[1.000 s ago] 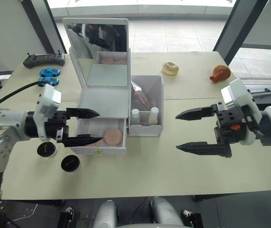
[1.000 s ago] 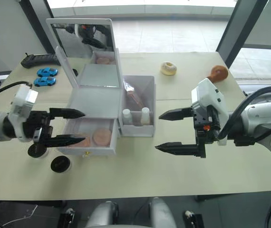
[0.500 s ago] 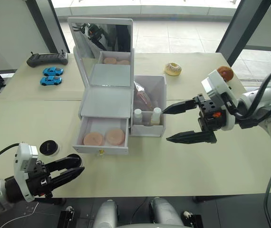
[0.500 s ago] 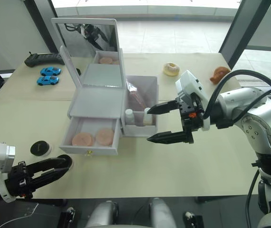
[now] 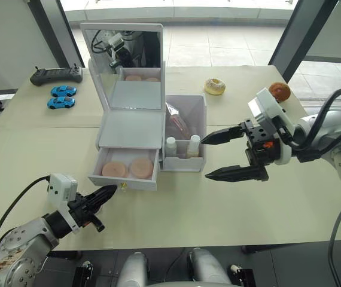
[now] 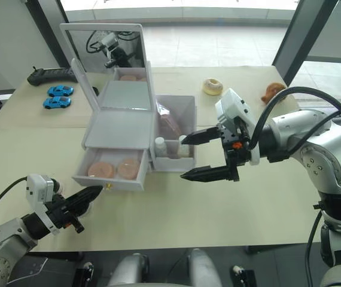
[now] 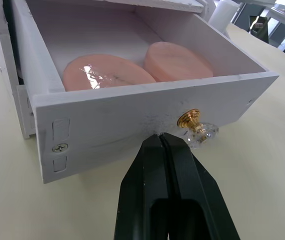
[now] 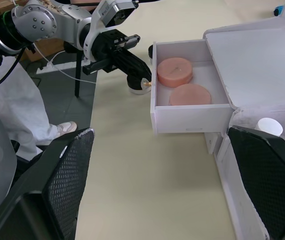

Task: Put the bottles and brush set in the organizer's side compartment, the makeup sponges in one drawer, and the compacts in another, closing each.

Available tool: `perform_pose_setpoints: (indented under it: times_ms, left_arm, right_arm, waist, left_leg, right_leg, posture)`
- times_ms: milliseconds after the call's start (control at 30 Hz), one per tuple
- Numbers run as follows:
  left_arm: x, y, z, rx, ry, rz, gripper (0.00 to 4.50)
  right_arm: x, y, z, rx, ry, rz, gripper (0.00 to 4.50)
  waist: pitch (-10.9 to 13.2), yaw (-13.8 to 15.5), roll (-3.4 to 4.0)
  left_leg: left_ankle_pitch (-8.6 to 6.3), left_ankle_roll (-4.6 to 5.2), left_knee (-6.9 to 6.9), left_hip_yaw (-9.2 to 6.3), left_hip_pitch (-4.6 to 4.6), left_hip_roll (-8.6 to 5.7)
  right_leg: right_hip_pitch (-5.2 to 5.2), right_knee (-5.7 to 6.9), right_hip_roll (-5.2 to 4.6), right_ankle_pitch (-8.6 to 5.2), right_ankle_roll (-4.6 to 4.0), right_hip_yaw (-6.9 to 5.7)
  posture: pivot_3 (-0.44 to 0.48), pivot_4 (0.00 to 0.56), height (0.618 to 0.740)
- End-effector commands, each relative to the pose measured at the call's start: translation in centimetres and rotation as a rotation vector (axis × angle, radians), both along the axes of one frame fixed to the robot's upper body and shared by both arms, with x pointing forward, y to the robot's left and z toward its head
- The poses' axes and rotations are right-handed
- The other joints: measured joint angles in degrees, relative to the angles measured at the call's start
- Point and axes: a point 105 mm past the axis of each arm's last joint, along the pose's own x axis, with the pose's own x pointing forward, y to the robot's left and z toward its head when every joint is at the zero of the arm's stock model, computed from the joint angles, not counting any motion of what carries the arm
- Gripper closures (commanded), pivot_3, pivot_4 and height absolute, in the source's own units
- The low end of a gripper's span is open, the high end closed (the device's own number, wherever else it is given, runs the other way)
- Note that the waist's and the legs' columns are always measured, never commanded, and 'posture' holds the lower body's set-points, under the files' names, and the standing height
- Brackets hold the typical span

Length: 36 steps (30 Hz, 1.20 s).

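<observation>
From the head camera, the organizer [image 5: 131, 128] has both bottles [image 5: 181, 145] and the brush set [image 5: 177, 122] already in its side compartment [image 5: 199, 133], and two makeup sponges [image 5: 127, 168] lie in the open upper drawer [image 5: 125, 177]; that drawer is not yet closed. The right gripper [image 5: 221, 156] hovers beside the compartment, spread wide and empty. Along the left wrist, the left gripper [image 7: 163, 142] is pinched together, empty, tips against the drawer front beside its gold knob [image 7: 189, 119], likely about to push. Along the right wrist, the compacts cannot be made out, so that step appears left.
</observation>
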Motion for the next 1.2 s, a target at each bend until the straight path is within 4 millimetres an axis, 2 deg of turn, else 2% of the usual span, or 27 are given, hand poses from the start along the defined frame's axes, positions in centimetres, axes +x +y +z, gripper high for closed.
perform_pose_setpoints:
  times_ms: [33, 167, 600, 900, 1200]
  left_arm:
    - [1.2, -0.6, 0.7, -0.055, -0.057, 0.015, 4.48]
    - [3.0, -0.8, 0.4, -0.066, -0.069, 0.025, 4.48]
    - [6.7, -1.5, 1.2, -0.005, -0.179, 0.02, 4.48]
    - [7.9, -2.3, 1.8, -0.005, -0.231, 0.002, 4.48]
    - [8.1, -1.9, 1.6, 0.03, -0.225, -0.01, 4.48]
  right_arm:
    - [-0.4, 0.0, 1.0, 0.011, -0.04, -0.012, 0.0]
    - [-0.4, -0.1, 0.6, -0.03, -0.048, -0.018, 0.0]
    - [-0.7, -0.5, 1.1, -0.026, -0.073, -0.072, 0.0]
    - [-0.9, -0.1, 1.1, 0.008, -0.077, -0.1, 0.0]
    - [-1.3, 0.0, 1.2, 0.038, -0.039, -0.093, 0.0]
  waist:
    - [0.0, 0.0, 0.0]
    - [0.0, 0.1, -0.04]
    - [0.0, 0.1, -0.05]
    - [0.0, 0.2, -0.05]
    - [0.0, 0.2, -0.05]
  left_leg:
    - [0.0, 0.0, 0.0, 0.0, -0.01, -0.01]
    - [0.0, 0.0, 0.03, -0.02, -0.03, -0.02]
    - [0.0, 0.0, 0.04, -0.04, -0.06, -0.03]
    - [0.0, 0.0, 0.04, -0.04, -0.06, -0.03]
    - [0.0, 0.0, 0.06, -0.05, -0.08, -0.03]
  right_leg:
    - [0.0, -0.01, 0.0, 0.0, 0.0, 0.0]
    - [0.01, -0.02, 0.01, 0.01, 0.02, -0.01]
    - [0.01, -0.02, 0.02, 0.03, 0.05, -0.01]
    - [0.02, -0.02, 0.02, 0.05, 0.09, -0.01]
    - [0.02, -0.02, 0.02, 0.07, 0.11, 0.0]
  posture:
    - [0.0, 0.15, 0.74]
    - [0.0, 0.15, 0.74]
    - [0.0, 0.15, 0.74]
    - [0.0, 0.15, 0.74]
    - [0.0, 0.15, 0.74]
